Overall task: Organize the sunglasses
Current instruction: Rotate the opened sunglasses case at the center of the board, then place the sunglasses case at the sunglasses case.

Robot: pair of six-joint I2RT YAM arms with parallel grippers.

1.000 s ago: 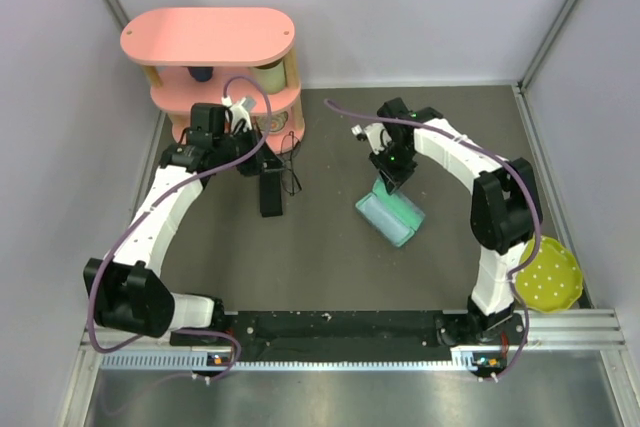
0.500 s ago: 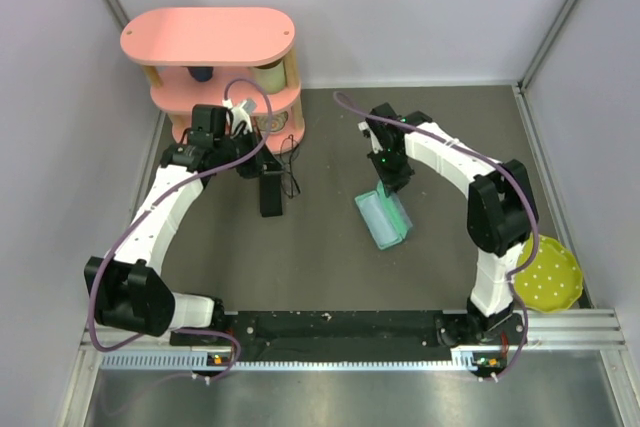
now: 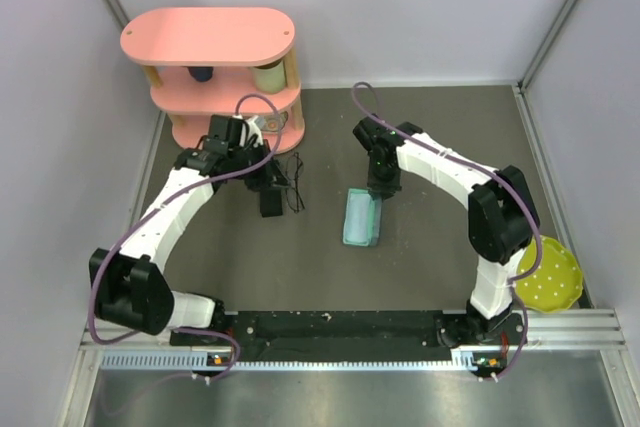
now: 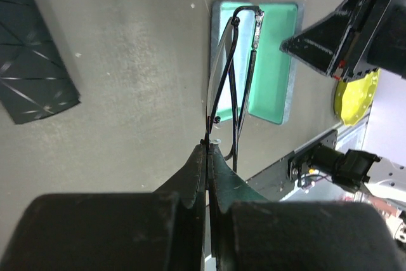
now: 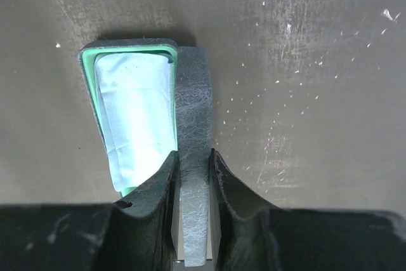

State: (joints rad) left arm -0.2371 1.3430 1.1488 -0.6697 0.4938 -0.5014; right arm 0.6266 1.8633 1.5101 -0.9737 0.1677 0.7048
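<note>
The sunglasses [image 4: 229, 87], the thin dark wire pair, hang from the left gripper [image 4: 207, 157], its fingers clenched on the frame, above the table beside the green case [image 3: 361, 218]; the right gripper [image 5: 193, 169] is clamped on that case's grey lid [image 5: 192, 125]

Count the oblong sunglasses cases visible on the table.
2. A black oblong case lies left of centre; an open grey case with green lining lies mid-table, its raised side clamped in the right pincer. The pink shelf may hide more.
</note>
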